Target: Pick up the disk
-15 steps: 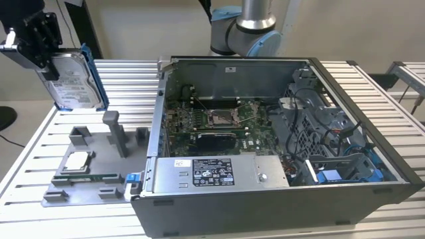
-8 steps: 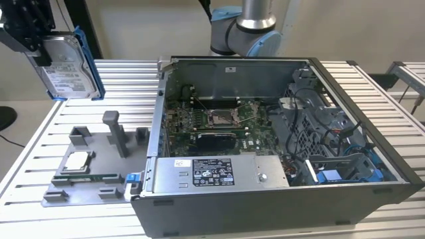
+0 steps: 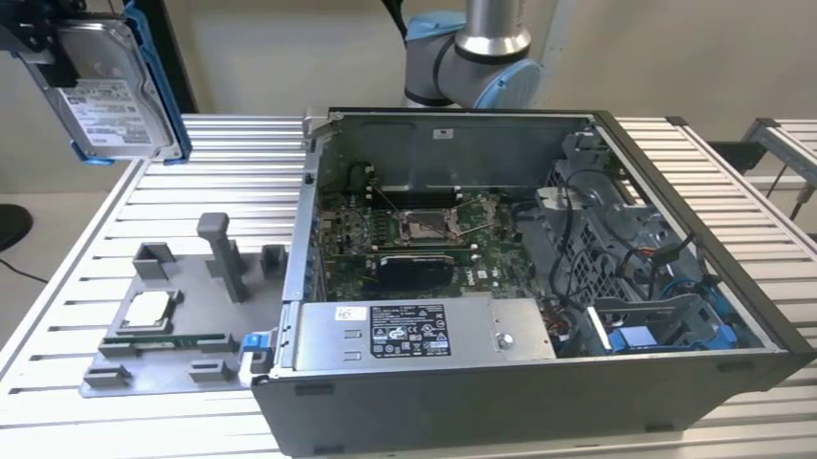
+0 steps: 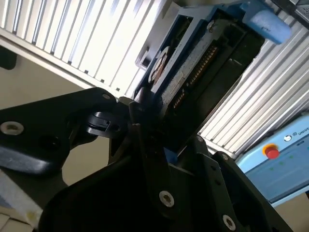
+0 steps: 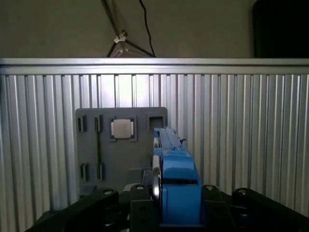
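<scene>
Gripper (image 5: 174, 192) clamped on disk (image 3: 113, 86) across its flat faces | disk aloft, tilted, by far corner of slatted table (image 3: 77, 249), exterior view's left | clear air around it | grey fixture (image 3: 191, 330) and open computer case (image 3: 511, 406) well apart below

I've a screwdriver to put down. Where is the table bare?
Bare table slats lie between the grey tray and the far edge, and at the exterior view's right of the computer case. The tray and the case's inside are crowded. The hand holds the disk aloft.
</scene>
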Robot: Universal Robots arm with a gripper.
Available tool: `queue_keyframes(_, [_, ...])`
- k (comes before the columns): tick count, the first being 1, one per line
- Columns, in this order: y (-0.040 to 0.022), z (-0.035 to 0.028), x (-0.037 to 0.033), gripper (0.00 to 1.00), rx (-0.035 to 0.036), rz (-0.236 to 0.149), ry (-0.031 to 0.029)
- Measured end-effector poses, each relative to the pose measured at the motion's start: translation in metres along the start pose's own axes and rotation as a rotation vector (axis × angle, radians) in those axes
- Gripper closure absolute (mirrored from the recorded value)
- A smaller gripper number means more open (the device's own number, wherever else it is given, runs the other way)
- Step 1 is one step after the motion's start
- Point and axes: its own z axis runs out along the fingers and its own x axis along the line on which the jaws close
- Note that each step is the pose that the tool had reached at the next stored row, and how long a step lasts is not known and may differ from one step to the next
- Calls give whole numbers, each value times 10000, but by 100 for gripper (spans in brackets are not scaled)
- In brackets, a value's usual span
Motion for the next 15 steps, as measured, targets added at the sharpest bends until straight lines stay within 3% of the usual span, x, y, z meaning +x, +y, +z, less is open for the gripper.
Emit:
queue_keyframes(7, [1,-318,-21,100,0,4,1])
queue_keyframes(13, [-9,-330,-21,100,1,3,3])
queue_keyframes(15, [-81,-331,-23,100,-8,4,4])
